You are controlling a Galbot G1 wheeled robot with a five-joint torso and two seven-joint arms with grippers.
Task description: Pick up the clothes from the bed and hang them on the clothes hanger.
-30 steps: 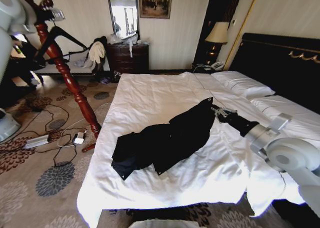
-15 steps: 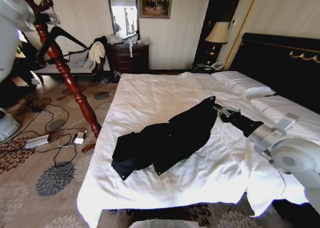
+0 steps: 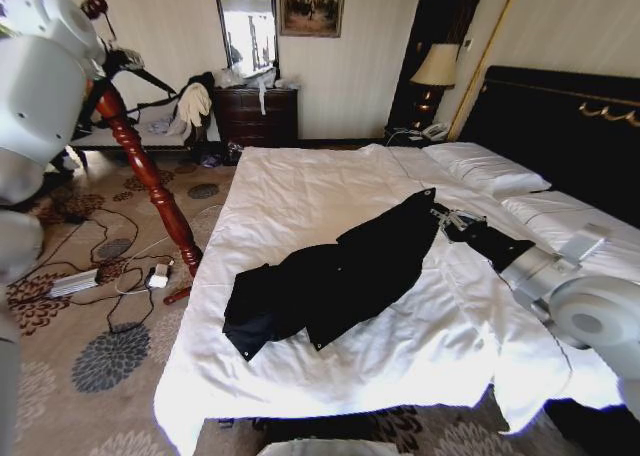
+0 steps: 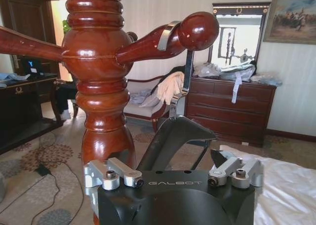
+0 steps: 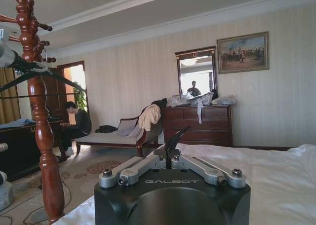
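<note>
Black garment, head view: the clothes [image 3: 335,276] lay spread across the white sheets of the bed [image 3: 300,191], one upper corner raised toward the right gripper [image 3: 447,217].
Right gripper, head view: it sat low over the bed, just beside that raised corner; the jaws had drawn in on the cloth's edge, and the rest of the garment trailed away from the jaws toward the bed's near left edge.
Left gripper, head view: the left gripper [image 3: 118,60] was raised beside the red wooden coat stand [image 3: 150,181], well apart from the bed; the clothes hanger [image 3: 150,78] reached out from the jaws toward the far wall.
Left wrist view: the left gripper [image 4: 173,175] had its fingers [image 4: 121,171] spread wide on either side of the black shoulder of the clothes hanger [image 4: 170,136], which rose straight ahead of the jaws; its silver hook [image 4: 187,69] looped over a peg of the coat stand [image 4: 98,96] above the jaws.
Right wrist view: the right gripper [image 5: 172,167] had its fingers [image 5: 133,171] brought together, pinching a dark peak of the clothes [image 5: 173,141] that stood up between them; the white bed [image 5: 276,173] stretched ahead of the jaws, the coat stand [image 5: 42,126] well off to one side.
</note>
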